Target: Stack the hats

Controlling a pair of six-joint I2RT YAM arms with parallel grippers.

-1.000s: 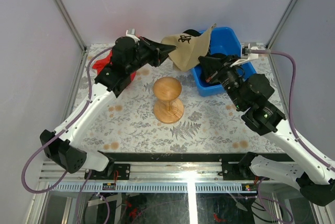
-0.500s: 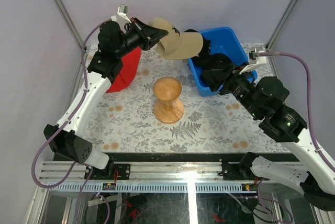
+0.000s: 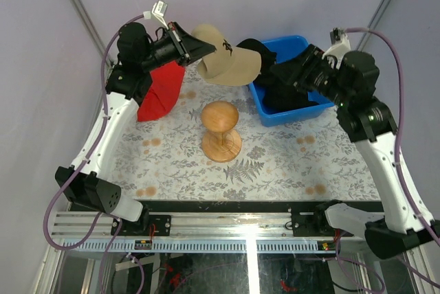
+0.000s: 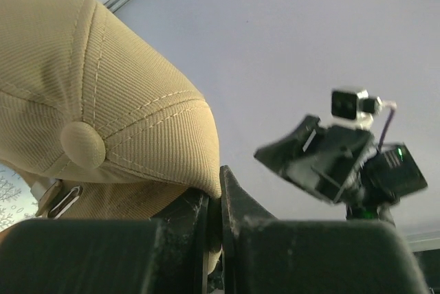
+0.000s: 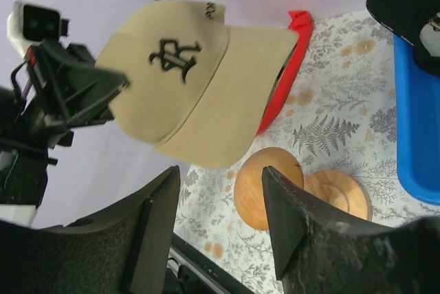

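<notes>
The left gripper (image 3: pixel 201 49) is pressed together on the back edge of the tan hat (image 3: pixel 227 62). In the left wrist view its 2 fingers (image 4: pixel 237 205) meet on the fabric just below the crown's button. The hat hangs in the air above the far edge of the tabletop (image 3: pixel 275 163), crown up, with its dark emblem and brim turned toward the right arm.

To its left, at the far left corner, lies the red cloth (image 3: pixel 159 91), partly under the left arm. To its right, at the far right corner, sits the blue bin (image 3: pixel 292 114).

1 black hat (image 3: pixel 256 49) is draped over the bin's far left rim, just behind the tan brim and close enough that the 2 overlap in the top view. More black fabric fills the bin. How many hats that makes cannot be told, since the right arm's dark wrist covers much of it.

The right gripper (image 5: pixel 218 177) reaches over the bin's left side toward the tan hat. Its fingers (image 5: pixel 159 229) are spread with nothing between them.

The wooden stand (image 3: pixel 220 121) is upright in the middle of the tabletop, nearer than the hat and bare on its round top. In the right wrist view the stand shows through the gap between the fingers, below the tan brim, with the red cloth behind it.
</notes>
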